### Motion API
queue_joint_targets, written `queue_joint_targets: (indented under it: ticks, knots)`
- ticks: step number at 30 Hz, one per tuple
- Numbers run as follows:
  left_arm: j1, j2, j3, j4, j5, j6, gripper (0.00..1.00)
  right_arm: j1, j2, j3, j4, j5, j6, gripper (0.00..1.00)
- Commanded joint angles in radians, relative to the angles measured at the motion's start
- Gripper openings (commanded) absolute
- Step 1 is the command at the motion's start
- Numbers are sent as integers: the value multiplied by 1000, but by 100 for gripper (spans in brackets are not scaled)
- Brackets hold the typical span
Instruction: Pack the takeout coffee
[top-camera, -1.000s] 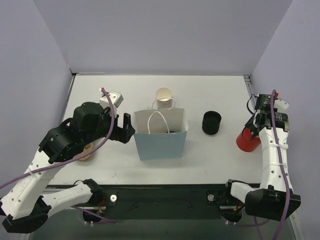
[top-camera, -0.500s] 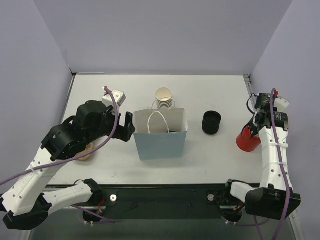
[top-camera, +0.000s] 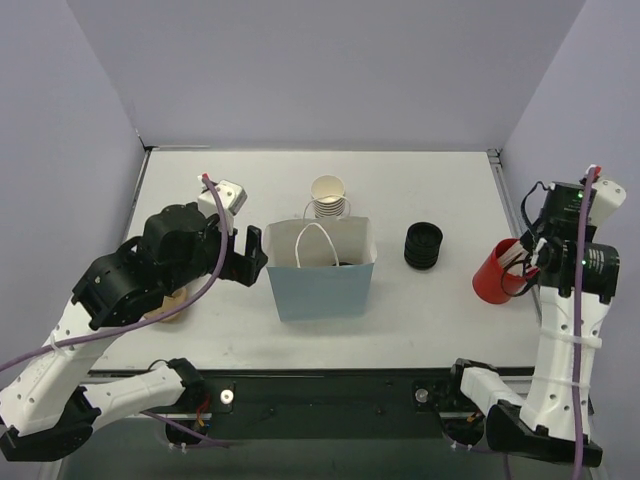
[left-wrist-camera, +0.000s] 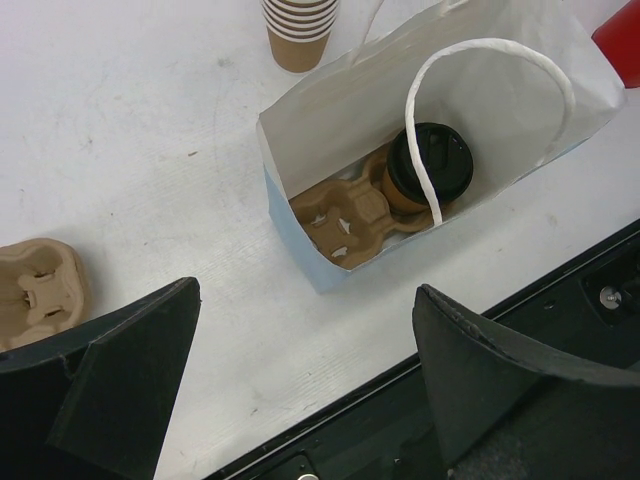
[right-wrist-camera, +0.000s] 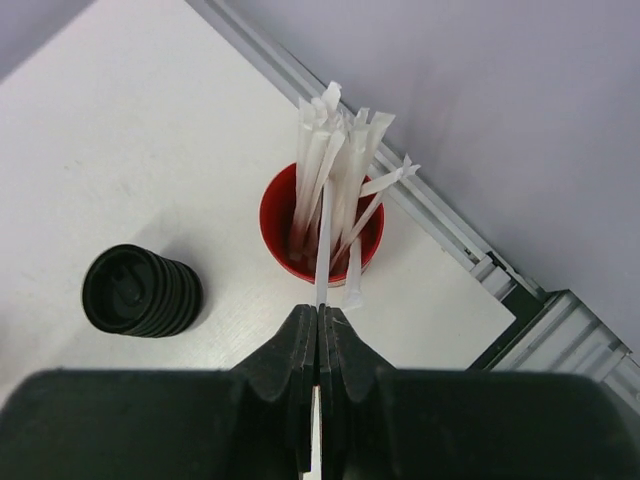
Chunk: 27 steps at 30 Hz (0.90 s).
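Top view: shows left end effector (top-camera: 252, 256) wide open, gripping nothing, hovering just left of paper bag (top-camera: 322, 285) on table (top-camera: 420, 320). Puts takeout coffee (top-camera: 345, 264) inside bag, to the right of that end effector, only a dark sliver of lid visible. Shows stack of cups (top-camera: 328, 195) behind bag, stack of lids (top-camera: 423, 245) between bag and right end effector (top-camera: 525, 265). Places red cup (top-camera: 492, 280) just beside right end effector, on its left. Shows spare cup carrier (top-camera: 172, 305) under left arm, partly hidden.

Left wrist view: looks down into open bag ahead of spread fingers (left-wrist-camera: 130, 380). Shows coffee upright, black lid on, seated in a carrier (left-wrist-camera: 345, 215) on bag floor, at the end of the bag toward the right finger. Has white handle loop crossing over lid. Shows spare carrier on table by left finger.

Right wrist view: shows fingers pressed closed on one straw (right-wrist-camera: 322, 240), white wrapped, running from fingertips forward into red cup. Shows cup straight ahead, full of wrapped straws (right-wrist-camera: 340, 170), lid stack ahead-left.
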Motion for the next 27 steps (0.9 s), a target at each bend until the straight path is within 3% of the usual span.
queue_joint_targets:
  ticks: [1,14,18,22,27]
  knots:
    - [-26,-22,57,-7,-45,10,97,-7,-46,139,-98,-27,-26,0]
    - [-58,-47,74,-24,-63,14,97,-7,-132,377,-86,-144,14,0]
    - [-66,-45,83,-30,-80,19,97,-7,-126,397,-34,-349,40,0]
    - [-67,-33,102,-22,-98,16,97,-5,-112,316,39,-731,144,0]
    - [-70,-19,126,-24,-106,20,97,-5,-170,230,107,-963,207,0]
